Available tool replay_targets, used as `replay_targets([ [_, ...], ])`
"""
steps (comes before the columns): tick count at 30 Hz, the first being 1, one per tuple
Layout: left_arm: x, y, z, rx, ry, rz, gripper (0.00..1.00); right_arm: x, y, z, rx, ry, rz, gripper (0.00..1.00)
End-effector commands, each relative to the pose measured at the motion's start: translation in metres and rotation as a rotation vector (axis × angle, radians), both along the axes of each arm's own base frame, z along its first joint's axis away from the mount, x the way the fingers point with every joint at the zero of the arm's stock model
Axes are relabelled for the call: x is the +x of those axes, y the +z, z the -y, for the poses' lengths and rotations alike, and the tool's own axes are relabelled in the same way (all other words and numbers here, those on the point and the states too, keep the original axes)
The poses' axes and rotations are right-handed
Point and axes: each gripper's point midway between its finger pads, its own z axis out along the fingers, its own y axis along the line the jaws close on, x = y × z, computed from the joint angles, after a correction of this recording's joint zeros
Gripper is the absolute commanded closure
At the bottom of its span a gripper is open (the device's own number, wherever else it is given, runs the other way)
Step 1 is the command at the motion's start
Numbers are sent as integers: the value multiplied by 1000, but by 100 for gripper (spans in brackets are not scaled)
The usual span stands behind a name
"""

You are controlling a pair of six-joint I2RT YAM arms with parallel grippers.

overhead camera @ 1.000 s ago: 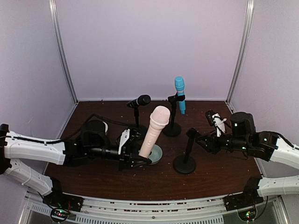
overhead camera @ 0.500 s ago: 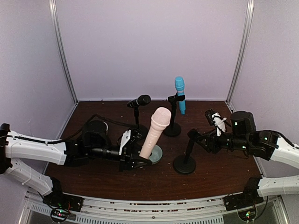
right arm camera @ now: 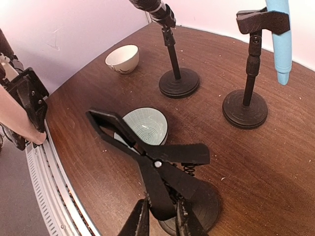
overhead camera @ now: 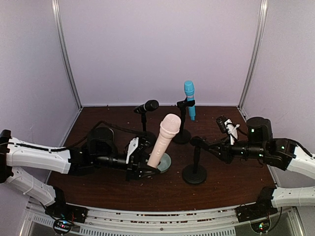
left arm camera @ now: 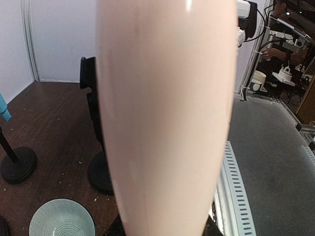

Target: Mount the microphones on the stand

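The pink microphone (overhead camera: 163,139) is standing tilted near the middle of the counter (overhead camera: 147,189), its round head leaning up and to the right, its lower end sitting in the left claw (overhead camera: 146,163), which is clamping tight around it. In the left wrist view the pale body (left arm camera: 165,113) is filling most of the frame. The left arm is stretching low and nearly level across the counter from the left edge, with its wrist turned toward the centre.

Just to the right, the empty stand (overhead camera: 195,168) is sitting on its round black base, apart from the pink microphone. The right claw (overhead camera: 210,146) is closing on the end of one handle of the clip (right arm camera: 147,147) at the top of this stand, and the clip's two jaws are meeting at their tips. The right arm is reaching in from the right side, its forearm running roughly level above the counter.

A green bowl (right arm camera: 145,126) is lying on the counter between the pink microphone and the empty stand. Further back, the blue microphone (overhead camera: 189,98) is hanging upright in the clip of its own stand, and the black microphone (overhead camera: 147,106) is resting slanted on another stand to its left. A white bowl (right arm camera: 123,58) is sitting near the left wall.
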Motion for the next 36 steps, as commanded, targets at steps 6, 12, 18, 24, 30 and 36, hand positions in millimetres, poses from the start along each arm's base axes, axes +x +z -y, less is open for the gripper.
replay_targets([
  [6,0,15,7,-45,-16,14,98,-10,4,-8,34,82,21,88],
  [12,1,16,9,-44,-18,13,98,-14,1,-8,39,102,18,91],
  [18,1,16,9,-41,-17,11,98,-24,15,-12,102,151,48,98],
  [24,1,14,8,-29,-15,12,98,-35,24,-18,167,216,73,100],
  [30,3,13,4,-20,5,23,98,-41,37,-30,219,270,108,100],
  [36,4,13,-4,-5,30,37,98,-44,51,-45,264,312,139,100],
])
